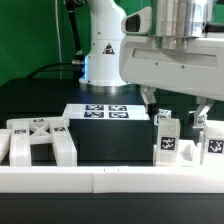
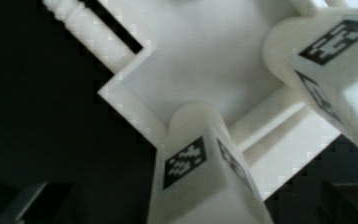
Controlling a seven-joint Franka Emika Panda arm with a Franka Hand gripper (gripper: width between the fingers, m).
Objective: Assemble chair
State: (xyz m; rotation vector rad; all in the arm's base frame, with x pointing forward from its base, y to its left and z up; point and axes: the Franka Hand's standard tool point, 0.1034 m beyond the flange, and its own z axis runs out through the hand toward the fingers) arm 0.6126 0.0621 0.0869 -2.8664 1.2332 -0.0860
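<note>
Chair pieces (image 1: 165, 140) with tags, standing upright to the exterior view's right of the marker board (image 1: 100, 111), hard against the border rail (image 1: 100, 182). X-braced chair part (image 1: 38, 140) on the board's other side, well apart from them. Gripper (image 1: 176, 104) hanging just above the upright pieces, jaws spread wide, nothing held.

Likely step: coming down to take one upright piece. Lower straight, with a single piece centred between the fingers and its neighbour left clear. Close only with both pads on flat sides, never on a corner. Keep the piece vertical, so as not to tip it against the rail.

Exterior view: whole layout and gripper height, but little of the alignment. Wrist view: close, slanted look at a blocky white piece (image 2: 167, 90) and two tagged posts (image 2: 194, 160). No board or X-braced part there, but a stretch of rail behind the posts, and fingertips hard to make out.
</note>
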